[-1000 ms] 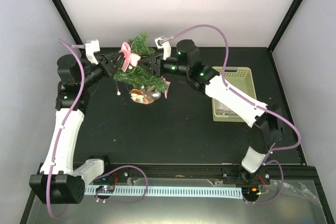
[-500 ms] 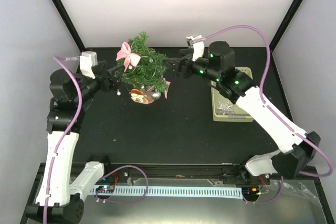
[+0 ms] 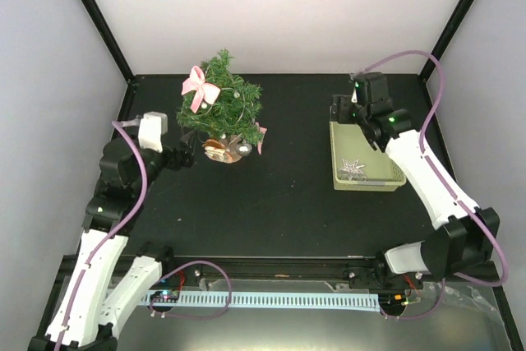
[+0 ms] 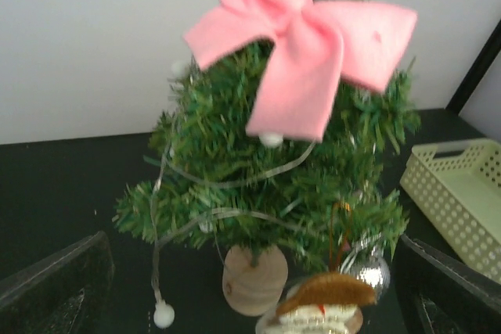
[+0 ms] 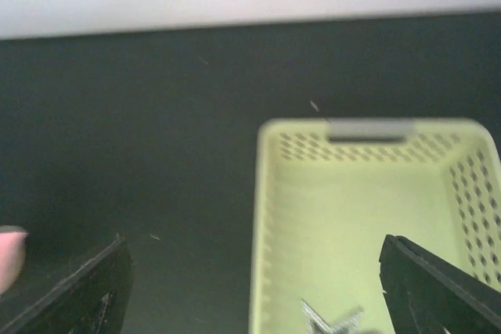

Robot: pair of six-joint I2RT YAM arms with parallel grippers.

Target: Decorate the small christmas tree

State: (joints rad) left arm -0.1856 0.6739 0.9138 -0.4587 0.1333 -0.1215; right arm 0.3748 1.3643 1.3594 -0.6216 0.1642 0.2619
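The tree (image 3: 220, 104), a bushy cone of bristly dark green needles on a round pale wooden base (image 4: 252, 281), stands at about 11 o'clock on the matte black surface (image 3: 271, 203). A soft pink bow (image 4: 305, 44) sits near its top. A thin silvery string (image 4: 235, 181) ending in a white bead loops through the branches, and a shiny silver ball (image 4: 369, 271) hangs low at 4 o'clock. The left pincer (image 3: 186, 156) hangs at the tree's 8 o'clock, apart from it, fingers spread wide and empty. The right pincer (image 3: 340, 109), likewise spread and empty, is at the 12 o'clock end of the pale green perforated plastic basket (image 3: 367, 187), which holds a glittery silver star (image 3: 353, 168).
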